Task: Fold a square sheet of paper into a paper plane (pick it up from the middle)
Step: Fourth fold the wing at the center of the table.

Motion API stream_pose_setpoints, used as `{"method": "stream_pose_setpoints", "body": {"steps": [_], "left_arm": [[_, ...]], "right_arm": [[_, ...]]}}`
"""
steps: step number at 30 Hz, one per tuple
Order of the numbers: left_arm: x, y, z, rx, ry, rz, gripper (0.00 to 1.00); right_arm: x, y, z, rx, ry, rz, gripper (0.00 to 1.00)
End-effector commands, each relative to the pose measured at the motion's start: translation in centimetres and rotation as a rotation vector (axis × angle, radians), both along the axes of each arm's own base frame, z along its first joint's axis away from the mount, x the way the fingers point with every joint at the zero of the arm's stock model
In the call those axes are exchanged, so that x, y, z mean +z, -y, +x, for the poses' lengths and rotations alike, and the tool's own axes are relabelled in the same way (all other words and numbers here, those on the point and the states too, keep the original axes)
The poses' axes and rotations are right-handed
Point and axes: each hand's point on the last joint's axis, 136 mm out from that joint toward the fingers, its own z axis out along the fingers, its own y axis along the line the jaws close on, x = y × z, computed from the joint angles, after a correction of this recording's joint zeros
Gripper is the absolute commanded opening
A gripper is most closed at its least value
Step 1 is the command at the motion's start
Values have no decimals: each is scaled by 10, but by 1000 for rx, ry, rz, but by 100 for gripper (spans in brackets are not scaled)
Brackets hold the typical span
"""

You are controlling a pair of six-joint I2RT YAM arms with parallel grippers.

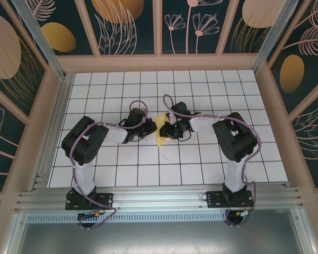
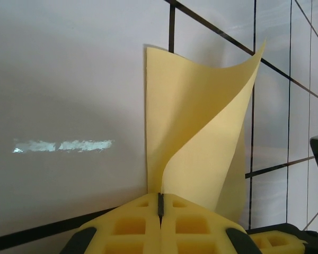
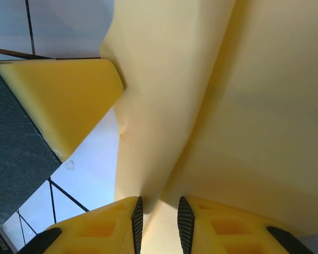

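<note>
The square sheet of paper [image 1: 160,130], pale yellow, stands crumpled upright between the two grippers at the middle of the tiled table. My left gripper [image 1: 149,129] is shut on its lower edge; in the left wrist view the paper [image 2: 201,132] rises curled from the closed jaws [image 2: 160,203]. My right gripper [image 1: 168,128] faces it from the right. In the right wrist view its jaws [image 3: 158,218] stand a little apart around a fold of the paper [image 3: 228,106], with gaps showing beside both pads. The paper plane is not formed.
The white tiled table [image 1: 201,164] runs out to wooden walls at the back, left and right. A yellow finger of the left gripper [image 3: 63,100] shows close by in the right wrist view. The arms' bases sit on the aluminium rail [image 1: 159,196] at the near edge.
</note>
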Motion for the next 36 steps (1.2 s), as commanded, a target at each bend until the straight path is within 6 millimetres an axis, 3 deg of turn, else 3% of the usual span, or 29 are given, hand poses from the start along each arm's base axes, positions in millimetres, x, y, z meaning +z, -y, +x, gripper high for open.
{"method": "stream_pose_setpoints", "body": {"steps": [1, 9, 15, 19, 28, 36], "left_arm": [[3, -2, 13, 16, 32, 49, 0], [-6, 2, 15, 5, 7, 50, 0], [-5, 1, 5, -7, -3, 23, 0], [1, 2, 1, -10, 2, -8, 0], [2, 2, -6, -13, -2, -45, 0], [1, -1, -9, -6, -5, -48, 0]], "right_arm": [[-65, 43, -22, -41, -92, -267, 29], [-82, 52, -32, -53, -118, -333, 32], [-55, 28, -28, -45, -105, -128, 36], [-39, 23, -23, -69, -112, -10, 44], [-53, 37, -23, -62, -76, -156, 43], [-39, 30, -16, -30, 19, -203, 42]]}}
